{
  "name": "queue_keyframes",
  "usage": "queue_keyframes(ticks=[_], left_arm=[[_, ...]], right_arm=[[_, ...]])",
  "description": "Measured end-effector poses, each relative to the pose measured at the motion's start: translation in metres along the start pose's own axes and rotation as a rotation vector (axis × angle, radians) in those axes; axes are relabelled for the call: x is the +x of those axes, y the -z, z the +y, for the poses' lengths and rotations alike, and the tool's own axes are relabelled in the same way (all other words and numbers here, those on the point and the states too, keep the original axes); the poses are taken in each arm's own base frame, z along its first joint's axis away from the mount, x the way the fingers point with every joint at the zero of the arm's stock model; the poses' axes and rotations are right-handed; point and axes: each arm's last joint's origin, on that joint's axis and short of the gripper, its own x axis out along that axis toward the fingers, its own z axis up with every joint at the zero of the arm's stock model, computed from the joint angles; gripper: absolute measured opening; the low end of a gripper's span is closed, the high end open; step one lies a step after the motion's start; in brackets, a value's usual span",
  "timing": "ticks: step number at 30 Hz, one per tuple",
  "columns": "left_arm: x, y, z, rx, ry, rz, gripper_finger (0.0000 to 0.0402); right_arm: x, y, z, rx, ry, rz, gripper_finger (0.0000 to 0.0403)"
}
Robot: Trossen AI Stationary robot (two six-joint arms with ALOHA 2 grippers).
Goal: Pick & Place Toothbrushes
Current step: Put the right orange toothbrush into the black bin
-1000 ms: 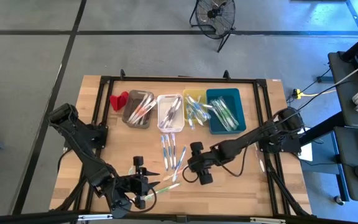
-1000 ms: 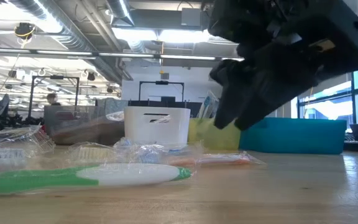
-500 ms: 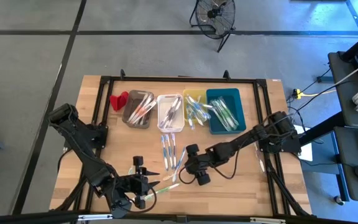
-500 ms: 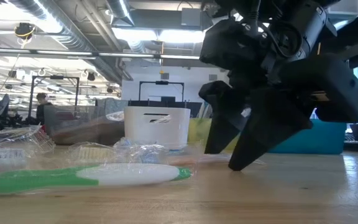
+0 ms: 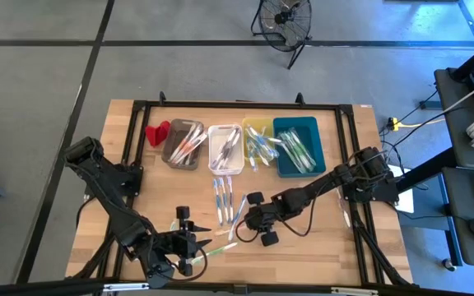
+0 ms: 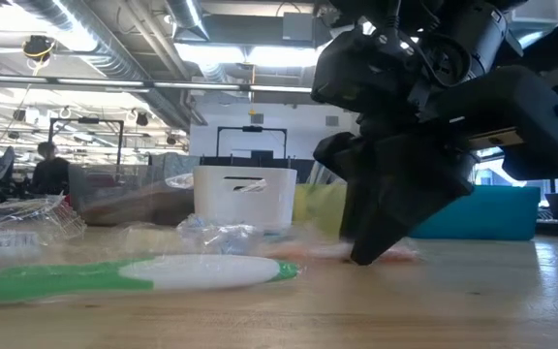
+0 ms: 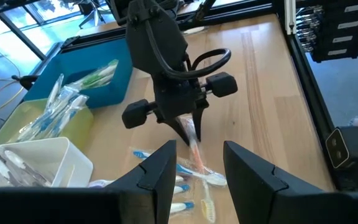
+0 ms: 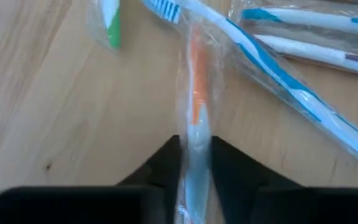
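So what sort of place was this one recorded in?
Probably an open-plan robotics lab or workshop: bare silver ceiling ducts, a black floor fan on grey concrete, and a person seated at a far desk behind the pale wooden worktable.

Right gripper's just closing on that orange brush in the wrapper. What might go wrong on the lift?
The right gripper pinches the wrapped orange toothbrush near one end, so it may swing or slip out of the crinkly wrapper. A blue toothbrush lies across it and might get dragged along. The left gripper waits close by.
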Motion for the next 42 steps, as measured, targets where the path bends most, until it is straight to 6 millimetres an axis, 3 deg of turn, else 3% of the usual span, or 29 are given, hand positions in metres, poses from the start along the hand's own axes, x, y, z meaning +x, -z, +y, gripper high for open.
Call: queue_keyframes(ticks=[4, 15, 25, 35, 42], left_arm=[[0.000, 0.000, 0.000, -0.001, 0.000, 0.000, 0.0128], [0.000, 0.000, 0.000, 0.001, -0.001, 0.002, 0.0127], [0.000, 0.001, 0.000, 0.004, 0.002, 0.006, 0.0127], [0.008, 0.010, -0.010, 0.029, -0.070, -0.012, 0.0127], [0.015, 0.017, -0.016, 0.097, -0.072, 0.011, 0.0127]], right_arm=[[0.000, 0.000, 0.000, -0.024, 0.000, 0.000, 0.0020], [-0.010, 0.002, 0.013, -0.008, 0.010, 0.023, 0.0017], [-0.059, 0.005, 0.041, 0.037, 0.143, 0.145, 0.0017], [-0.112, -0.026, 0.084, 0.047, 0.306, 0.138, 0.0017], [-0.149, -0.040, 0.094, 0.131, 0.425, 0.123, 0.0017]])
